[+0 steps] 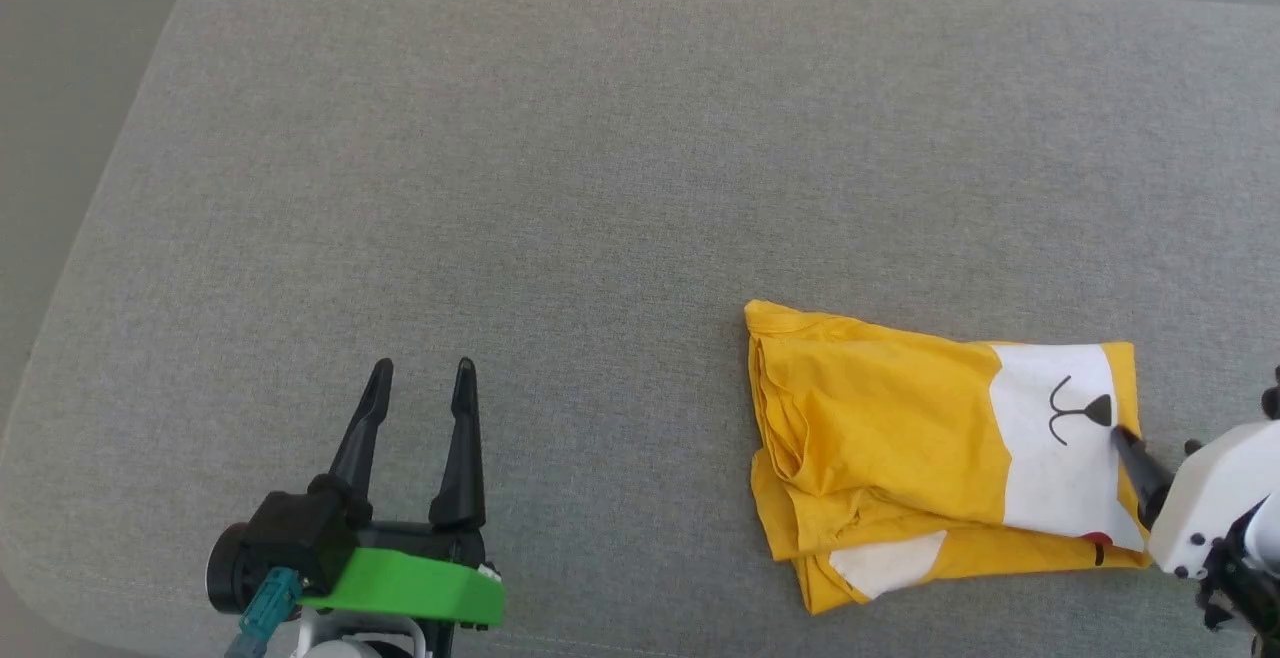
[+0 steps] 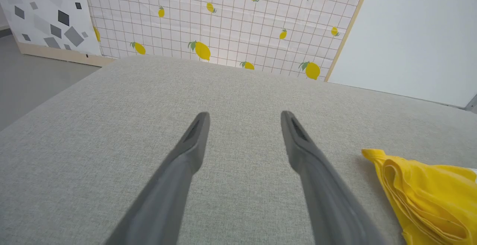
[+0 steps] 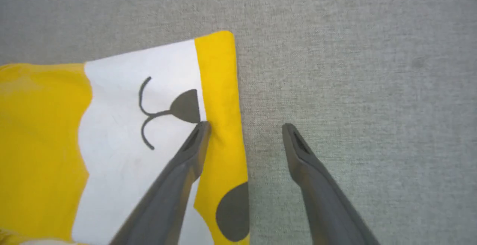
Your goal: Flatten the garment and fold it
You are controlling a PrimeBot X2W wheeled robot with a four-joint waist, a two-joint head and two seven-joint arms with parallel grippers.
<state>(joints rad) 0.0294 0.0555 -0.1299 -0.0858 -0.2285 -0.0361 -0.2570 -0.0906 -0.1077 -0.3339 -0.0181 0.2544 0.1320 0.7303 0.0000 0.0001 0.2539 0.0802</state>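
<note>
The shirt (image 1: 900, 418) lies on the right, near part of the grey cushion (image 1: 600, 188). It is folded into a rough rectangle, with stacked yellow layers showing along its left edge. Its right end carries a white patch (image 1: 1060, 438) with thin black curves and a dark triangle (image 3: 186, 105). A second white patch (image 1: 890, 563) peeks out of a lower layer at the near edge.

My right gripper (image 3: 245, 126) stands wide open at the shirt's right edge and has hold of nothing. One finger (image 3: 186, 163) lies over the cloth with its tip just beside the triangle, where the white meets the yellow strip. I cannot tell if it presses down. The other finger (image 3: 309, 163) is over bare cushion just off the shirt's edge. Nearer me, a dark round mark (image 3: 233, 211) sits on the yellow strip.

My left gripper (image 1: 423, 366) is low on the near left, well apart from the shirt, fingers spread wide and empty, pointing to the far side over bare cushion. Nothing lies between it and the shirt.

Past the cushion's far edge stands a lemon-print grid panel (image 2: 223, 21). To its left is a panel with grey diamonds (image 2: 44, 14), and to its right a plain white panel (image 2: 417, 32). Grey floor (image 1: 60, 88) runs along the cushion's left side.
</note>
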